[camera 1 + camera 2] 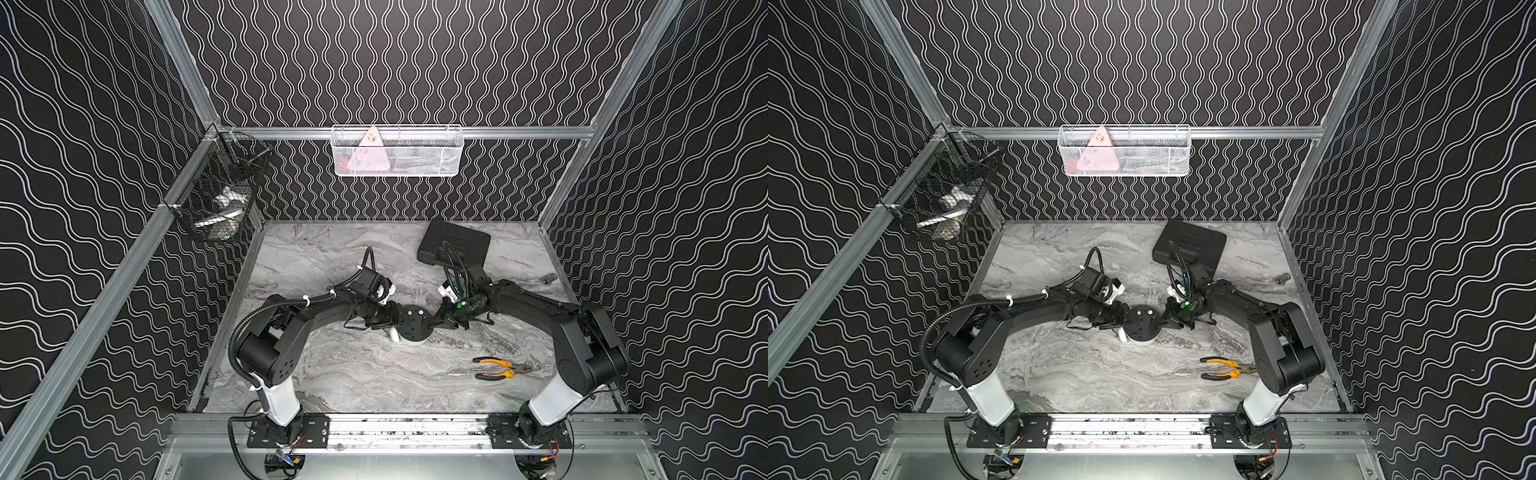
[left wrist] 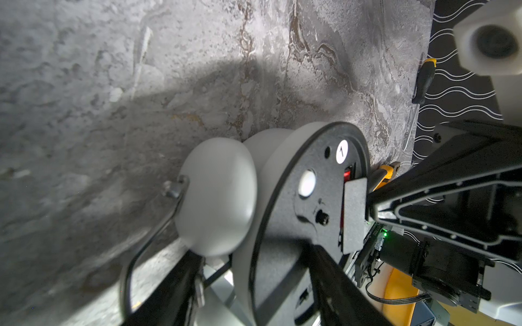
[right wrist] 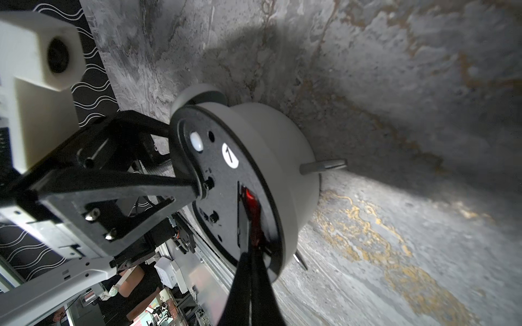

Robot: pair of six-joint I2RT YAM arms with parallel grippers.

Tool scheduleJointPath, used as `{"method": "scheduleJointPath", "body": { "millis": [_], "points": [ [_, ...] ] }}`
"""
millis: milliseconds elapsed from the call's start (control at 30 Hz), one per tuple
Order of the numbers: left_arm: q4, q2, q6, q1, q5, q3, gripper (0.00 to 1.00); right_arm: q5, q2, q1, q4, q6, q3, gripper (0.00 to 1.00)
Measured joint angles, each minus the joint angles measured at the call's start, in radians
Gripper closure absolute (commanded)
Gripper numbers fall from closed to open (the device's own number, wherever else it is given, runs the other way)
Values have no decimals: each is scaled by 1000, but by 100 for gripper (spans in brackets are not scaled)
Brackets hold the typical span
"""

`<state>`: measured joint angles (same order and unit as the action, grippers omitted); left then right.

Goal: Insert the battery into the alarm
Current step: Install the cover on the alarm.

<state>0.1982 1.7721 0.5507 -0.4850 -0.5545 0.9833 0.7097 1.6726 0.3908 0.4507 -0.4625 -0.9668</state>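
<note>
Where the two arms are meeting, table (image 1: 353, 374): carrying the alarm (image 1: 411, 323) at mid-surface, within reach of both grippers.
Alarm: lying dial toward the table with its black back panel (image 3: 223, 180) upward, so the slot (image 3: 240, 220) is facing the arms. Both top views are showing mostly this dark disc, while the wrist views are revealing the white body and a bell (image 2: 217, 197).
Left gripper (image 1: 392, 320): clamping the alarm's rim between half-spread fingers, one on the back panel and one on the dial side, apparently steadying it.
Right gripper (image 3: 255, 251): closed on the thin battery cover, its tips holding it at the slot beside the battery.
Battery: sitting in the slot near the panel's edge, seemingly not yet fully seated. The right wrist view is showing its red length, the left wrist view only a sliver beside the cover, and the top views barely a speck.
</note>
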Motion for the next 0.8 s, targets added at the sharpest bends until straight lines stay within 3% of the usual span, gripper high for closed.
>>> {"method": "scheduleJointPath", "body": {
  "millis": [800],
  "points": [
    [2, 5, 7, -1, -5, 7, 39, -36, -34, -1, -51, -67, 35, 100]
  ]
}}
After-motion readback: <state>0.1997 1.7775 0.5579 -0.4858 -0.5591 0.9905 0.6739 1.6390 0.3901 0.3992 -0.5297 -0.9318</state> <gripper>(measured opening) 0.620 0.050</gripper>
